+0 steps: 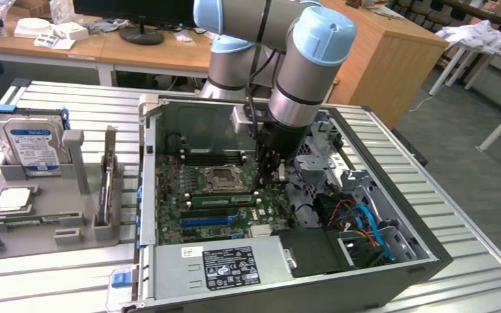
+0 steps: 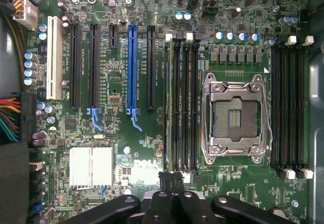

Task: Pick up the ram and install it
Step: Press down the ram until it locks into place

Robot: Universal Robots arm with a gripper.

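The big open computer case (image 1: 425, 257) holds the ram (image 1: 220, 198), a long, thin green stick lying near its middle. The grey tray (image 1: 33, 228) beside the case holds a hard drive (image 1: 31, 145). The gripper (image 1: 273, 177) hangs inside the case, fingers squeezed together on nothing.

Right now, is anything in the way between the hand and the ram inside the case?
Nothing visible is. The shut hand hangs inside the open case, close to one end of the green ram, which stands in the slots beside the empty processor socket. No cable or part lies between them.
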